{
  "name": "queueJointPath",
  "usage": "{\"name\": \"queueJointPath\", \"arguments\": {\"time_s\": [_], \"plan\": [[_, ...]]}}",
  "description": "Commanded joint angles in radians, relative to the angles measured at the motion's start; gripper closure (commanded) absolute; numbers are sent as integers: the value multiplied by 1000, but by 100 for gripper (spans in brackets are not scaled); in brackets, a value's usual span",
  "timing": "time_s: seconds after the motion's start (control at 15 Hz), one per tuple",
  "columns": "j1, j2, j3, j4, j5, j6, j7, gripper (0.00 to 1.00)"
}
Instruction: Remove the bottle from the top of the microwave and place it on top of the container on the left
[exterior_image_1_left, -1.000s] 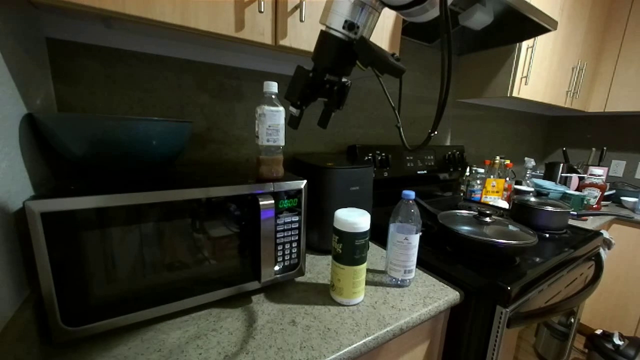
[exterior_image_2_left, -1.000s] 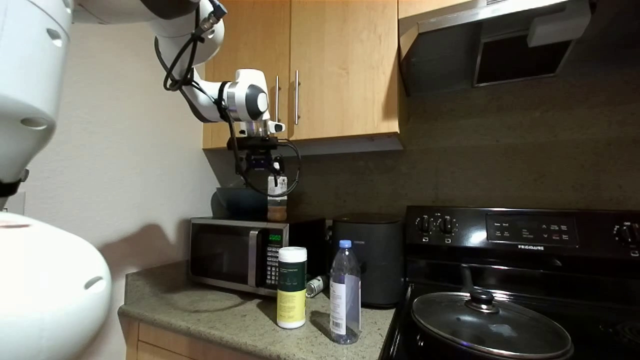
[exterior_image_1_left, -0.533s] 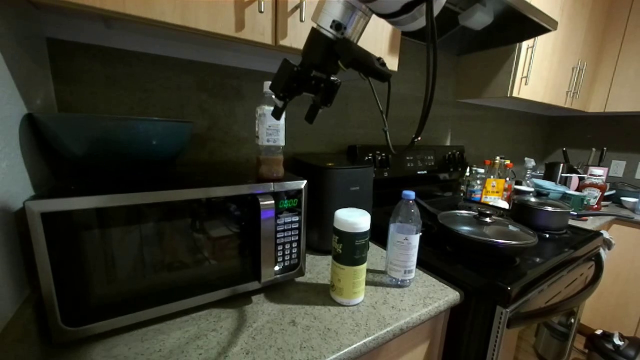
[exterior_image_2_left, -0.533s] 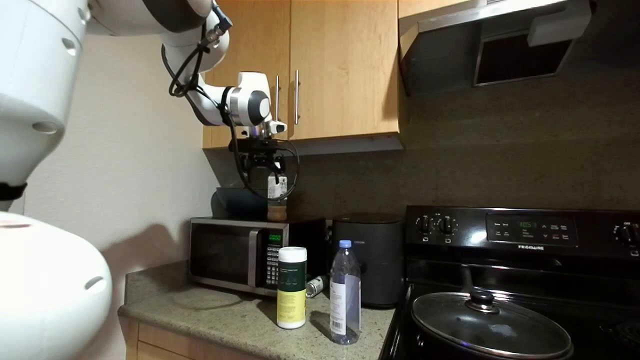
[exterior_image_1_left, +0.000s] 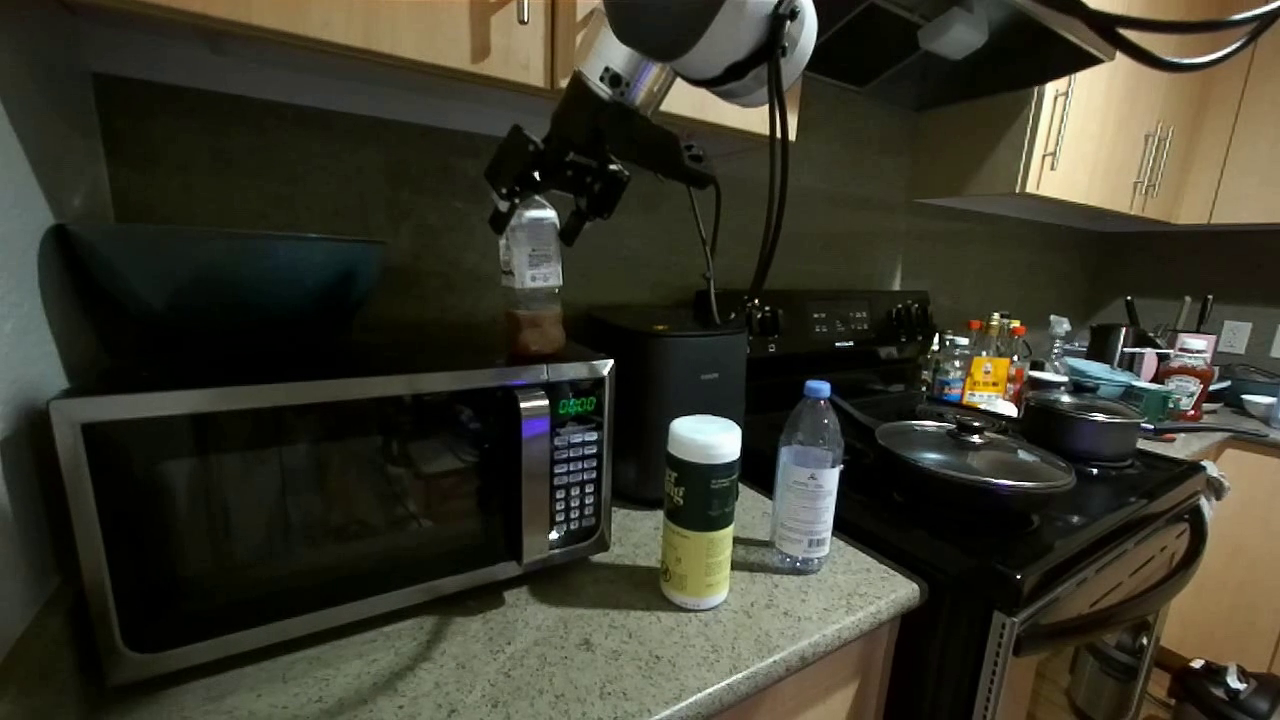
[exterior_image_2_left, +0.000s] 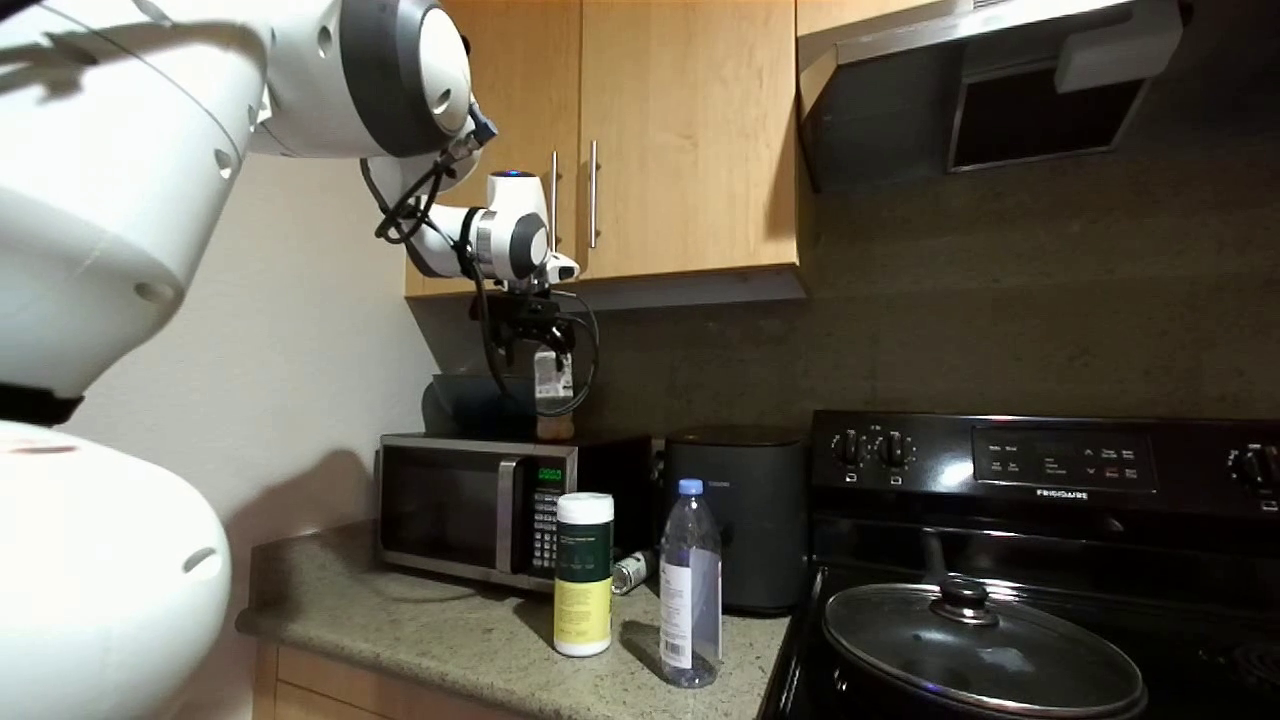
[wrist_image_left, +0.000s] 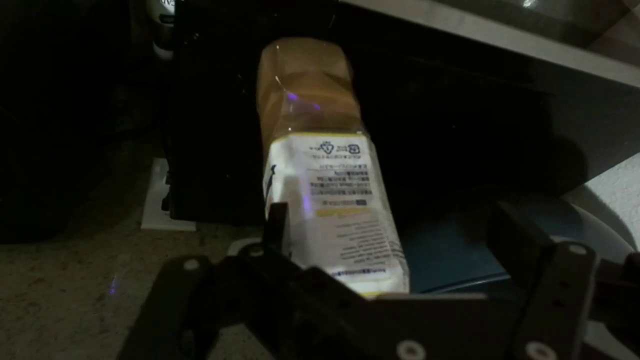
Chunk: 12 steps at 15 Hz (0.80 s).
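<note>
Two jaws are held spread and slanted about the upper part of the bottle (exterior_image_1_left: 533, 255), which is stood on the microwave (exterior_image_1_left: 330, 520) near its button-panel end; whether it is touched cannot be told. Since the bottle is seen nearer to one of the jaws in the wrist view, it could be pushed and toppled by uneven closing, perhaps onto the surface (exterior_image_1_left: 590, 650). If pinched askew, it could be set crookedly on the container (exterior_image_1_left: 699, 520), and the water bottle (exterior_image_1_left: 806, 490) nearby be knocked.
</note>
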Motion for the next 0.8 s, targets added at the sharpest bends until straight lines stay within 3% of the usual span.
{"name": "queueJointPath", "arguments": {"time_s": [0.0,0.73], "plan": [[5,6,-4,12,-1,-5,2,0],[65,-5,-80,0,-187,-31,219,0]]}}
